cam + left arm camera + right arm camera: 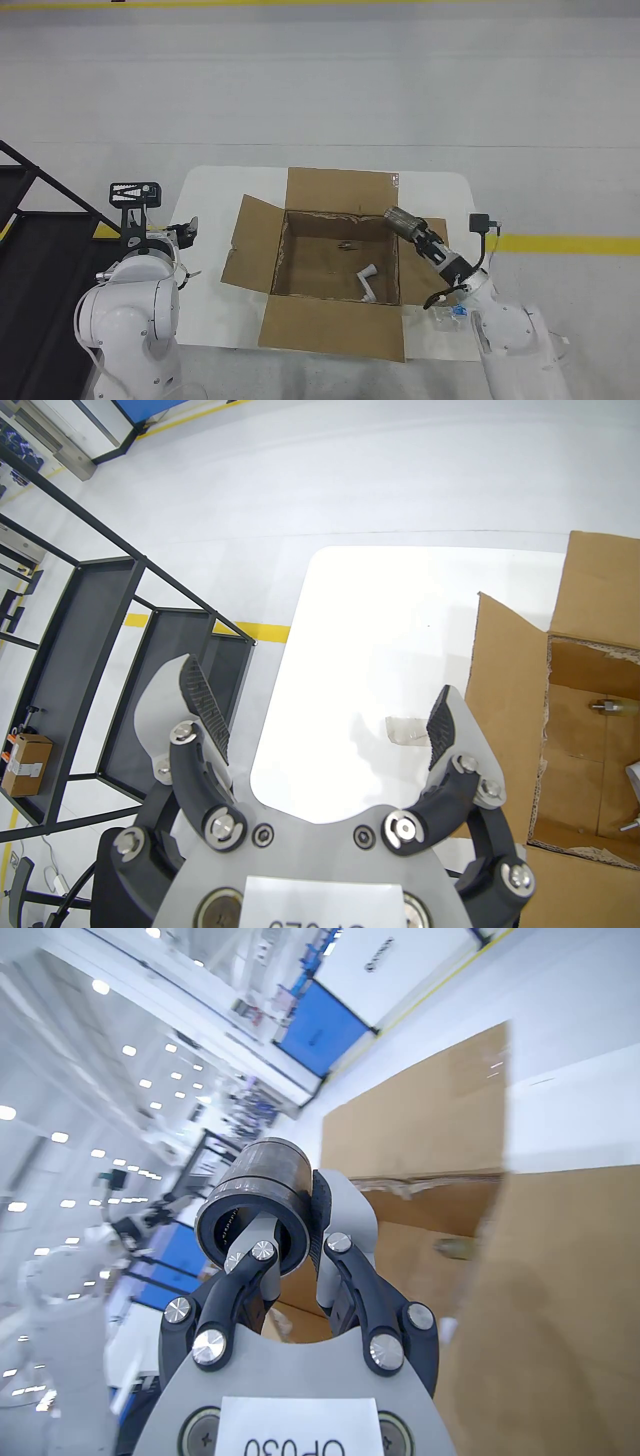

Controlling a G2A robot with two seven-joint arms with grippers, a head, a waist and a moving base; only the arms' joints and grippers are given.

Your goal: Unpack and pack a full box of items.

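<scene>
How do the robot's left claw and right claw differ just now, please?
The left claw is open and empty; the right claw is shut on a dark metal cylinder, one finger inside its bore. The left claw is over the white table, beside the cardboard box; the right claw is at the box's open top, near its right wall. Both have the same grey-and-black build.

A pale grey floor [320, 90] carries yellow lines [570, 243]. A black metal rack [95, 610] stands beside the white counter [360, 610], with a small cardboard carton [25, 762] low inside its frame. Blurred blue panels [325, 1035] and ceiling lights [129, 1050] suggest what looks like a large hall.
</scene>
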